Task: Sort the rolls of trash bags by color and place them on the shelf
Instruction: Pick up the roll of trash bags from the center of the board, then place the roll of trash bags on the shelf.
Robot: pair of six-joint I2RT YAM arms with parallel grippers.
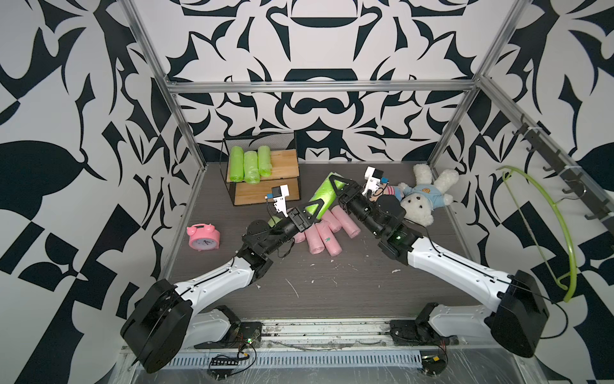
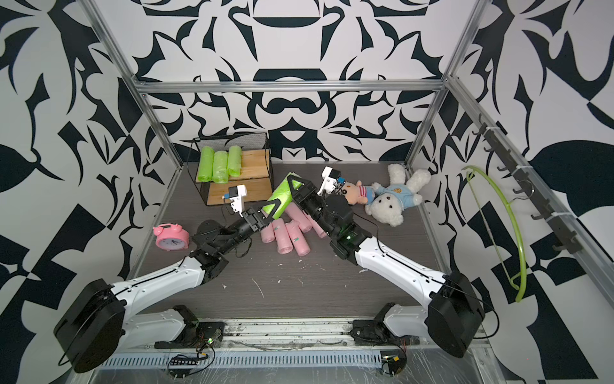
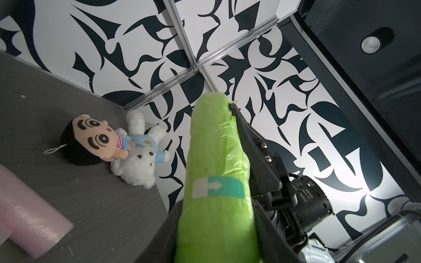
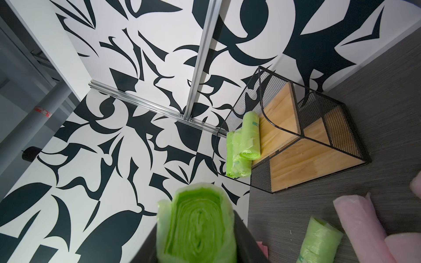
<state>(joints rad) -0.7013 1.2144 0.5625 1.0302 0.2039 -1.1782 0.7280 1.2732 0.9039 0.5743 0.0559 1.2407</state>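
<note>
Top views both show the dark grey table (image 1: pixel 332 292) beneath two white-and-black arms that reach in from the near edge and meet over its middle. At the back left of the table stands the shelf (image 1: pixel 284 164), with its black mesh panel toward the wall. The three green rolls (image 1: pixel 251 164) lie side by side on the left part of its upper board, touching one another. A white teddy bear (image 1: pixel 422 199) in a blue top lies at the back right, with a small doll (image 2: pixel 357 192) against it.

The pink rolls (image 1: pixel 324 236) lie in a loose heap mid-table, touching each other. Above them, tilted and raised off the table, is the held green roll (image 1: pixel 324 196). The left pincer (image 1: pixel 319 206) is clamped on its lower end. In the left wrist view the held green roll (image 3: pixel 216 159) runs out from between the jaws, with a teal label on its film. The right pincer (image 1: pixel 331 183) has the upper end between its jaws. The right wrist view shows the spiral end (image 4: pixel 198 227) there, but I cannot tell whether the jaws press on it or only lie alongside.

A pink alarm clock (image 1: pixel 204 236) stands near the table's left edge, well apart from the heap. A loose green roll (image 4: pixel 319 241) lies on the table just beside the pink ones.
</note>
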